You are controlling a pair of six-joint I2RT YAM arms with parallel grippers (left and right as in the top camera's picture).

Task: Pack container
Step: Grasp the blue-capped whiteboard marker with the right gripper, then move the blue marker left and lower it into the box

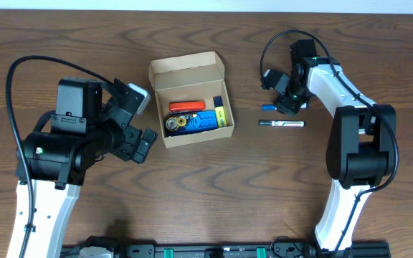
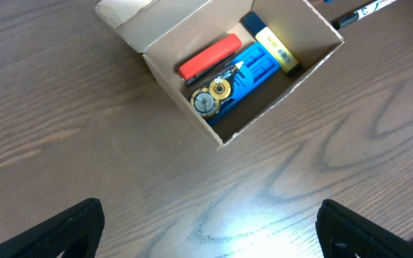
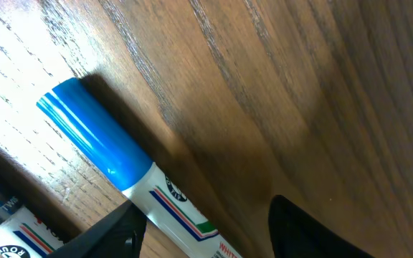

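Note:
The tan cardboard container (image 1: pixel 186 70) stands open at the table's middle, its flap lid leaning back. It also shows in the left wrist view (image 2: pixel 162 63). It holds a red item (image 2: pixel 208 58), a blue pack (image 2: pixel 253 66), a yellow marker (image 2: pixel 277 49) and round gold pieces (image 2: pixel 212 97). My left gripper (image 2: pixel 206 236) is open and empty above bare wood, to the front left of the container. My right gripper (image 3: pixel 203 229) is open, low over a blue-capped whiteboard marker (image 3: pixel 99 147), which lies between its fingers against the left one.
A black-capped marker (image 1: pixel 281 123) lies on the table just in front of the blue-capped marker (image 1: pixel 267 107). Its edge shows in the right wrist view (image 3: pixel 2 226). The right arm's base (image 1: pixel 282 249) stands at the right.

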